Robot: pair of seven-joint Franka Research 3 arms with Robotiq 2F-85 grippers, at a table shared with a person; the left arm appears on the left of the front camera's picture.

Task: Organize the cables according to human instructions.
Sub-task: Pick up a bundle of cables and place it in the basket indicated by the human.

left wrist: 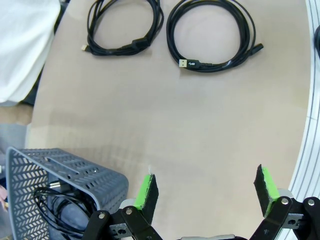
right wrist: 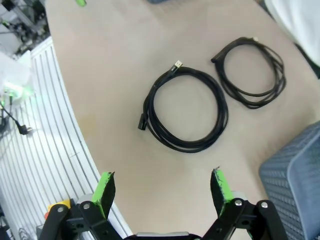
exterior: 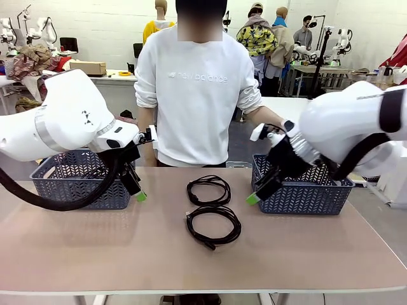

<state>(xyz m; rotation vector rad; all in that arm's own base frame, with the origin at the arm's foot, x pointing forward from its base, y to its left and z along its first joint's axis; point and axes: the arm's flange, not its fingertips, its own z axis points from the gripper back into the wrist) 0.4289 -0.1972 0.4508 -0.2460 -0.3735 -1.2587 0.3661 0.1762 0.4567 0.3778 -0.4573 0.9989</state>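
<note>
The coming pick turns on the near coil (right wrist: pixel 150 112). It lies flat on the table (right wrist: pixel 115 60), straight ahead of the right gripper (right wrist: pixel 163 186), near the fingertips and roughly centred on the gap between them. As a round loop it has no real long axis. Both its plugs sit on the side toward the finger at that view's left. The far coil (right wrist: pixel 223 75) lies farther out, off toward the other finger's side, and the right basket (right wrist: pixel 295 165) sits close beside that same finger. The right gripper stands fully open and holds nothing.

The left gripper (left wrist: pixel 205 190) is just as wide open and empty. From it the near coil is also dead ahead, but well apart across bare table. The far coil lies off toward the finger next to the left basket (left wrist: pixel 65 170), which holds a stowed cable (left wrist: pixel 57 188). I judge the right arm the nearer to the near coil.
</note>
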